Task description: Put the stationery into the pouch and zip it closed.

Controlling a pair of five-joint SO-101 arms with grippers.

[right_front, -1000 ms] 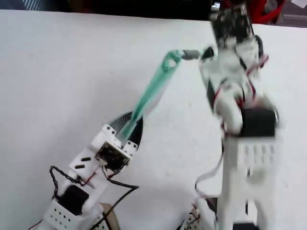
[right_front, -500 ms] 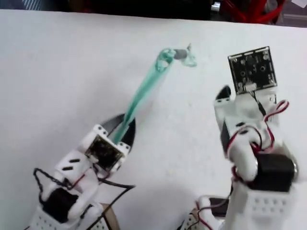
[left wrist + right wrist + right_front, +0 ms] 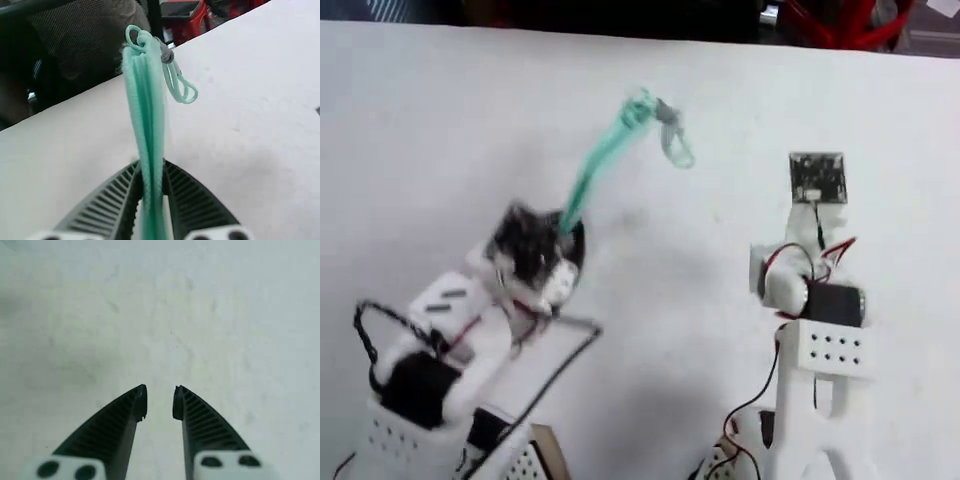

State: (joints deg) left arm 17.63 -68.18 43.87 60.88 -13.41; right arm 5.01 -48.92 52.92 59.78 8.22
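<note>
A slim mint-green pouch (image 3: pixel 592 172) hangs in the air, edge-on, held by its lower end in my left gripper (image 3: pixel 565 228). In the left wrist view the pouch (image 3: pixel 145 100) rises from between the jaws of that gripper (image 3: pixel 151 169), which is shut on it. A grey zip pull (image 3: pixel 166 52) with a green cord loop (image 3: pixel 181 91) dangles at the pouch's far end. My right gripper (image 3: pixel 159 402) points down at bare white table, open a little with nothing between its fingers. The right arm (image 3: pixel 812 300) stands folded back near its base.
The white table (image 3: pixel 440 130) stretches wide to the left and middle. Red equipment (image 3: pixel 845 22) and dark shapes lie beyond the far edge. Black cables (image 3: pixel 555 370) and a brown block (image 3: pixel 548 452) sit at the near edge by the left arm's base.
The right gripper let go of the zip pull and drew back toward its base. The left arm swung left and back, carrying the pouch with it.
</note>
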